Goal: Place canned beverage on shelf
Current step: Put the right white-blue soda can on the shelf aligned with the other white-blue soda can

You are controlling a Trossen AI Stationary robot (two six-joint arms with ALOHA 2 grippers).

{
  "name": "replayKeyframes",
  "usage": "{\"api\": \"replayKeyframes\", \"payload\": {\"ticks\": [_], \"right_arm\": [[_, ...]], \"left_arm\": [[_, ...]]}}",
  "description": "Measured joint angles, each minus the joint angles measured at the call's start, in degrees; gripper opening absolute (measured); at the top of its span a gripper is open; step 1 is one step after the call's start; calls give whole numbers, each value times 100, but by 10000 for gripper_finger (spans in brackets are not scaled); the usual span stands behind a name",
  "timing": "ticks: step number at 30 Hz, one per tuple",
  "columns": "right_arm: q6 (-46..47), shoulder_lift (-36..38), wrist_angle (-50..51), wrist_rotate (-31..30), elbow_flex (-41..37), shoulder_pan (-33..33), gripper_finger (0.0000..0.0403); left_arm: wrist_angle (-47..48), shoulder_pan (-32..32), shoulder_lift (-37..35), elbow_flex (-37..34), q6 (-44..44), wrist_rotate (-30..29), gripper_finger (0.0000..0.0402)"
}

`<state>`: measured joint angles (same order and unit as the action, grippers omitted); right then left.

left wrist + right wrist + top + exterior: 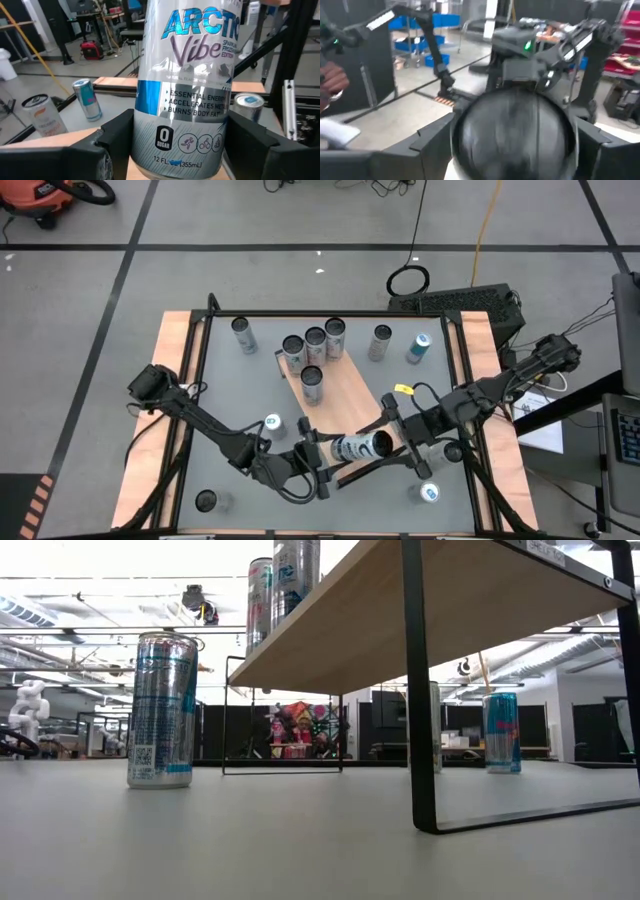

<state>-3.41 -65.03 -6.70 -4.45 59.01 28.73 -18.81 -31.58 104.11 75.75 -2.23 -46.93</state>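
Observation:
The shelf is a light-brown board on black legs, seen from below in the low view. A silver and blue "Arctic Vibe" can sits over the shelf's near end between my two grippers. My left gripper is shut on it and comes from the left. In the left wrist view the can looks upright. My right gripper comes from the right and is open, one finger on each side of the can's dark rounded upper end. The board hides the can in the low view. My left gripper pinches the can's lower part between its two fingers, one on each side. The fingers come in about level from the table's left and lie across the can. The can is held tilted, label toward the camera. Whether its base rests on the shelf is out of frame. My right gripper may or may not touch the can; the blurred view does not show it.
Several cans stand on the shelf's far end. Loose cans stand on the grey table at the far left, far right, left of the shelf and near edge. A black shelf leg stands near the front.

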Motion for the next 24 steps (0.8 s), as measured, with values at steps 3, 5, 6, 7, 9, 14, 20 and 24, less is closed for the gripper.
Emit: {"api": "replayKeyframes", "payload": {"ticks": [3,5,6,7,9,14,20,24], "right_arm": [[-30,11,26,-297,1,2,251],[-56,9,36,-306,5,0,238],[-54,9,44,-309,5,0,231],[-52,9,46,-327,5,1,225],[-48,19,64,-332,5,2,215],[39,54,178,-592,8,13,207],[262,59,330,-737,14,22,230],[285,62,418,-982,14,127,258]], "left_arm": [[-1,9,9,0,-7,-106,247],[-5,7,9,-2,-18,-166,247],[-13,6,9,0,-19,-164,247],[-15,5,9,-2,-15,-160,247],[-13,3,9,-2,-22,-174,247],[-20,5,9,-2,-25,-152,247],[-15,5,14,-5,-44,-186,247],[-34,5,16,-7,-25,-296,247]]}}
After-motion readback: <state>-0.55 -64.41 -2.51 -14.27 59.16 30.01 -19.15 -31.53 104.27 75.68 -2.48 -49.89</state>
